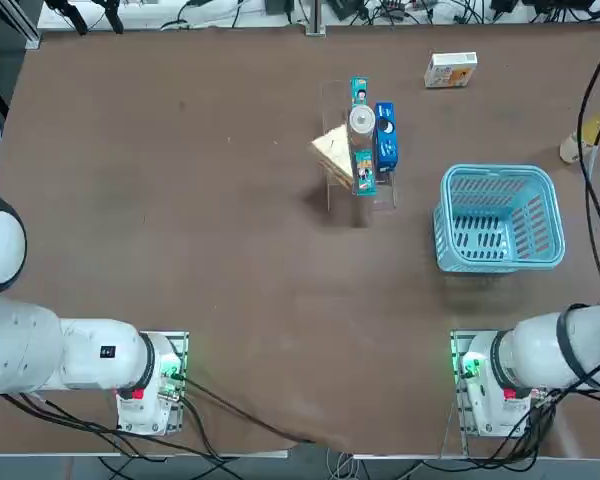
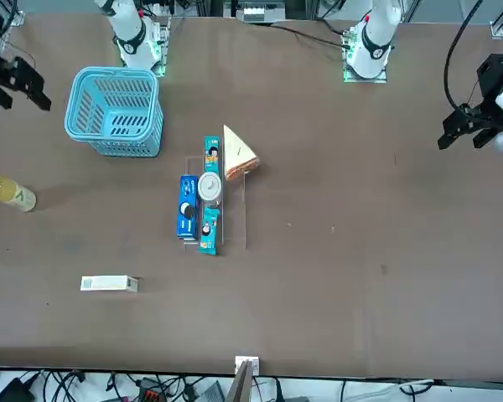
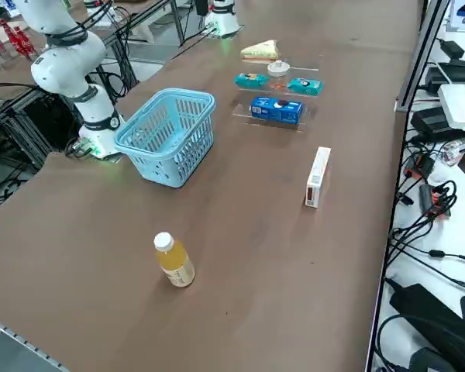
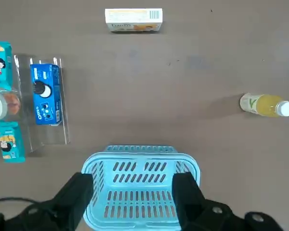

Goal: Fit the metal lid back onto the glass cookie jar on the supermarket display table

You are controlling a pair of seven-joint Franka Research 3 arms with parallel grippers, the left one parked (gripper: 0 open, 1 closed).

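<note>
Spread and empty, the right gripper hangs high above the blue basket; the approach step is in hand; next it must travel toward ten o'clock to the glass cookie jar, whose metal lid seems seated; bare table lies around.

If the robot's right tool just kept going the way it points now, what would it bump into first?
Most likely the blue basket. The right tool, its fingers open, points down from well above, and the basket sits between them in the wrist view. How high it hangs is unclear.
</note>
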